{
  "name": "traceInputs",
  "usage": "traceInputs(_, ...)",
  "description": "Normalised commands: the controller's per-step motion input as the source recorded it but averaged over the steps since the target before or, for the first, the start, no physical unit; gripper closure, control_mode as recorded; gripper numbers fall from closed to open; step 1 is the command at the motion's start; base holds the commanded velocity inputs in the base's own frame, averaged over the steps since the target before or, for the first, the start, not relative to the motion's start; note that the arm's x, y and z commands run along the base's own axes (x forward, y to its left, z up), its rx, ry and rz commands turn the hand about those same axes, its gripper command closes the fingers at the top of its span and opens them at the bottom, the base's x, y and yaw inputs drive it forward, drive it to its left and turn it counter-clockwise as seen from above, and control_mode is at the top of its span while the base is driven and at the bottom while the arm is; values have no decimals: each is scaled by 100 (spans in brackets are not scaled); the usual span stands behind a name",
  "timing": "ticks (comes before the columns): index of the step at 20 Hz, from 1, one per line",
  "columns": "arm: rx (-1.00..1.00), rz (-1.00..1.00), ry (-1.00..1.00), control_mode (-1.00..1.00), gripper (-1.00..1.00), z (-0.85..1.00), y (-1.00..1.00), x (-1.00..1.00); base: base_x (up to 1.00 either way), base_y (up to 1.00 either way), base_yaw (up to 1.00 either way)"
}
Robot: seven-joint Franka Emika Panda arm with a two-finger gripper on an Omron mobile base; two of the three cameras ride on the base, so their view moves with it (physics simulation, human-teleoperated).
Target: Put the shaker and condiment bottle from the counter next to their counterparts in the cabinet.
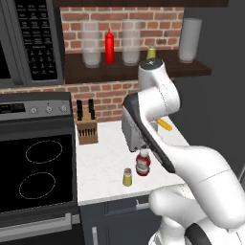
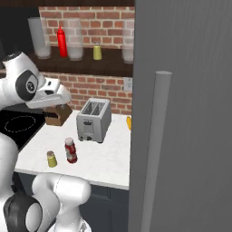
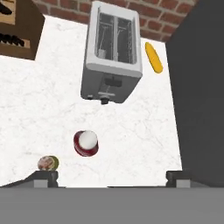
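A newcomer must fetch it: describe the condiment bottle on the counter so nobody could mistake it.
Find the silver toaster on the white counter. In front of it stand two small items, near the counter's front edge. The condiment bottle is the squat red one with a white label band; the shaker beside it is shorter and yellow.

1. Your white arm (image 1: 191, 167) comes up from the base, bends at a big round elbow, and then folds back down.
2. The top joint (image 1: 152, 72) is the highest part of your arm.
3. From there the hand (image 2: 50, 93) tips over and looks down, well above what is under it.
4. Your gripper (image 3: 113, 177) is wide open.
5. The two small dark fingertips (image 3: 43, 176) stand far apart, one on each side.
6. Nothing is between the jaws. They hold nothing and touch nothing.
7. The gap between the jaws is bare all the way across.
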Motion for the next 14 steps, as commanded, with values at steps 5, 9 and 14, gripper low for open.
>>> traceInputs(5, -29, -32, -31, -100, -100, 0, 47, -8, 0, 0, 0)
traceInputs(9, -25, -49, -31, -100, -100, -7, 35, 0, 0, 0, 0)
traceInputs(14, -18, -54, -35, -100, -100, -24, 29, 1, 0, 0, 0)
